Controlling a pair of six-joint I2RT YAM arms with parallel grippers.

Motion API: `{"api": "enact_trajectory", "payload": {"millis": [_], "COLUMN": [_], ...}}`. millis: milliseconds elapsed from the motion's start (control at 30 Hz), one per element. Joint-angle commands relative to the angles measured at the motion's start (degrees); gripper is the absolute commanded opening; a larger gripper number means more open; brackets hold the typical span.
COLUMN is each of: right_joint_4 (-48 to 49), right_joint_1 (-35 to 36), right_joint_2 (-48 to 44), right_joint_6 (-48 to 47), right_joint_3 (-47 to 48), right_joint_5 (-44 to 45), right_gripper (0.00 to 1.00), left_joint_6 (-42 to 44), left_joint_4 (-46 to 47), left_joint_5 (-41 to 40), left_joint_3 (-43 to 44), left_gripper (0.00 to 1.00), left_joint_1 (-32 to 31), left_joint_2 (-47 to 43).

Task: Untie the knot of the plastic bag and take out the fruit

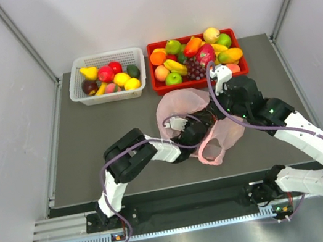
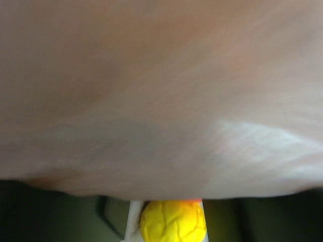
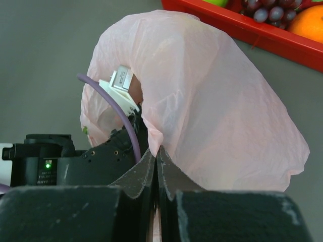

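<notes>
The pink plastic bag (image 1: 174, 103) lies in the middle of the grey table, its mouth held up. My right gripper (image 3: 157, 151) is shut on a fold of the bag's edge (image 3: 212, 101). My left arm reaches into the bag from the left, and its fingers are hidden under the plastic in the top view. In the left wrist view pink plastic (image 2: 161, 91) fills most of the picture. Below it a yellow, bumpy fruit (image 2: 174, 224) sits between my left gripper's white fingers (image 2: 132, 219), not yet gripped. The knot is out of view.
A white basket (image 1: 77, 89) with several toy fruits stands at the back left. A red tray (image 1: 157, 87) full of fruits stands at the back right, just behind the bag and close to my right wrist. A loose handle loop (image 1: 211, 153) trails toward the front edge.
</notes>
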Motion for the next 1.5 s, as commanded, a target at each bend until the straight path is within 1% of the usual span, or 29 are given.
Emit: {"api": "enact_trajectory", "payload": {"millis": [0, 33, 67, 133, 167, 200, 233, 300, 367, 533, 600, 767, 900, 1000, 1100, 1133, 1167, 1233, 1300, 1333, 1367, 1433, 1467], "right_joint_4": [0.70, 0.53, 0.61, 0.44, 0.44, 0.44, 0.35, 0.35, 0.18, -0.79, -1.32, -1.67, -1.23, -0.88, -0.36, -0.35, -0.18, 0.35, 0.61, 1.05, 1.23, 1.58, 1.84], "right_joint_1": [0.43, 0.51, 0.43, 0.43, 0.43, 0.43, 0.43, 0.43, 0.34, 0.43, 0.43, 0.16, -0.19, -0.28, -0.36, -0.54, -0.45, -0.63, -0.80, -0.89, -0.98, -1.15, -1.16], "right_joint_2": [-2.03, -2.03, -2.03, -2.12, -2.21, -2.30, -2.21, -2.47, -2.56, -3.61, -4.14, -4.76, -4.41, -4.06, -3.70, -3.53, -3.09, -2.65, -2.30, -2.04, -1.42, -0.46, -0.28], "right_joint_6": [0.38, 0.37, 0.37, 0.29, 0.29, 0.29, 0.37, 0.37, 0.20, -0.42, -0.85, -1.03, -1.03, -1.12, -1.12, -1.12, -1.21, -1.21, -1.64, -1.65, -1.91, -2.17, -2.26], "right_joint_3": [1.27, 1.27, 1.36, 1.27, 1.27, 1.19, 1.19, 1.01, 1.01, 0.92, 0.84, 0.75, 1.27, 1.80, 1.98, 2.06, 2.06, 2.06, 2.06, 2.06, 2.24, 2.42, 2.59], "right_joint_5": [-0.21, -0.04, -0.04, 0.22, 0.31, 0.31, 0.40, 0.66, 1.54, 4.44, 5.41, 8.66, 9.19, 9.80, 10.24, 10.16, 10.24, 10.60, 10.60, 10.51, 10.34, 9.63, 9.63], "right_gripper": [0.00, 0.00, 0.00, 0.00, 0.00, 0.00, 0.00, 0.00, 0.00, 0.00, 0.00, 0.00, 0.00, 0.00, 0.00, 0.00, 0.00, 0.00, 0.00, 0.00, 0.00, 0.00, 0.00], "left_joint_6": [0.25, 0.69, 1.30, 2.10, 3.14, 3.59, 4.03, 6.66, 9.38, 14.83, 17.82, 20.11, 21.17, 21.17, 21.43, 21.87, 22.48, 24.59, 27.05, 29.50, 30.57, 33.11, 33.73], "left_joint_4": [-1.05, 0.18, 1.67, 2.99, 3.87, 5.45, 6.85, 11.41, 13.45, 19.95, 20.05, 19.08, 17.51, 16.01, 14.18, 13.29, 12.24, 9.87, 6.97, 2.43, 0.91, -3.65, -5.50], "left_joint_5": [1.86, 2.40, 3.01, 3.54, 3.63, 3.72, 4.42, 5.47, 7.49, 9.61, 10.57, 15.84, 19.01, 24.01, 32.88, 39.17, 41.67, 46.15, 48.71, 50.11, 53.52, 56.27, 57.32], "left_joint_3": [0.38, 0.12, -0.50, -1.11, -1.73, -1.99, -2.43, -3.93, -5.15, -10.51, -13.24, -19.48, -23.96, -27.56, -29.42, -29.42, -29.33, -29.50, -29.16, -28.11, -27.49, -26.87, -27.04], "left_gripper": [0.49, 0.43, 0.32, 0.24, 0.11, 0.02, 0.00, 0.00, 0.00, 0.00, 0.00, 0.00, 0.00, 0.00, 0.00, 0.00, 0.00, 0.00, 0.00, 0.00, 0.00, 0.00, 0.00], "left_joint_1": [2.76, 3.03, 3.29, 3.82, 3.91, 4.00, 4.09, 4.09, 4.09, 3.12, 2.42, 0.49, -0.66, -0.92, -0.84, -0.92, -1.01, -1.88, -3.55, -3.99, -4.87, -5.75, -6.54], "left_joint_2": [2.40, 2.67, 2.67, 2.67, 2.58, 2.23, 2.06, 1.18, 0.39, -6.90, -11.10, -19.54, -25.26, -28.87, -30.81, -31.25, -32.39, -33.97, -37.31, -38.19, -39.85, -41.62, -44.15]}}
